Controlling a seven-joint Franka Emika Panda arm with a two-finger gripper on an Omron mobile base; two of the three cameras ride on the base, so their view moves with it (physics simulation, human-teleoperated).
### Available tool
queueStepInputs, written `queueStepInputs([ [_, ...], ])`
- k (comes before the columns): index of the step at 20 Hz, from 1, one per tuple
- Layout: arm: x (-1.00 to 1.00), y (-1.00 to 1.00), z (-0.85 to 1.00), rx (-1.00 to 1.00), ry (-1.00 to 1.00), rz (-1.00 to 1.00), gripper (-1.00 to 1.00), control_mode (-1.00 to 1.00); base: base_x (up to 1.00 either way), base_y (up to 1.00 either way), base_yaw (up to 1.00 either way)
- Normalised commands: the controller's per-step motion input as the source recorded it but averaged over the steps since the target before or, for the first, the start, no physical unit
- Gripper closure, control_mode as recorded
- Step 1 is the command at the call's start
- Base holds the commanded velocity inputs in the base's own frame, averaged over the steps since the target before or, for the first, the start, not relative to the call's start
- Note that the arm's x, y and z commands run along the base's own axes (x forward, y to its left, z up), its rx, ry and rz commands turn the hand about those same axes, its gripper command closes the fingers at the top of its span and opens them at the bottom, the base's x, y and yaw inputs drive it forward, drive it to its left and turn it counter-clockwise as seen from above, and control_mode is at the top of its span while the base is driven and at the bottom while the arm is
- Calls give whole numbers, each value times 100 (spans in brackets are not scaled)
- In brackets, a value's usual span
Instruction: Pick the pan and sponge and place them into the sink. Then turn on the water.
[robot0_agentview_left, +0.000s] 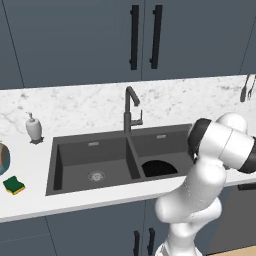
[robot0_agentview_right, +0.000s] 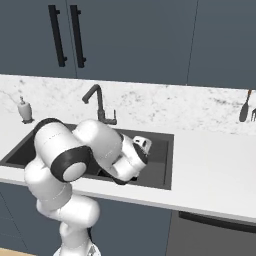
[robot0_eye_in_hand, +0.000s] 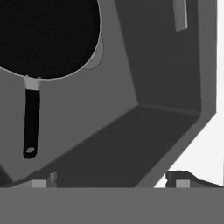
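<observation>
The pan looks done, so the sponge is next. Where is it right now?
In the left base view the sponge lies on the white counter at the far left, left of the sink and in front of the soap dispenser.

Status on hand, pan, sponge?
Hand open, empty, over the sink. Pan in right basin. Sponge on counter, left of sink. Tap dry.

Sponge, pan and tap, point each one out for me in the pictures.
sponge (robot0_agentview_left: 14, 184), left base view, on its green top face
pan (robot0_eye_in_hand: 46, 37), hand view, on its black cooking surface
tap (robot0_agentview_left: 128, 112), left base view, on its upright stem
</observation>
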Motion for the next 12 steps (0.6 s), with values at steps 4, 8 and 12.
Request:
queueStepInputs([
  [4,20,0,100,0,16,0,-100,-100,0,0,0],
  [8,5,-16,100,0,17,0,-100,-100,0,0,0],
  [12,0,-48,100,6,7,0,-100,-100,0,0,0],
])
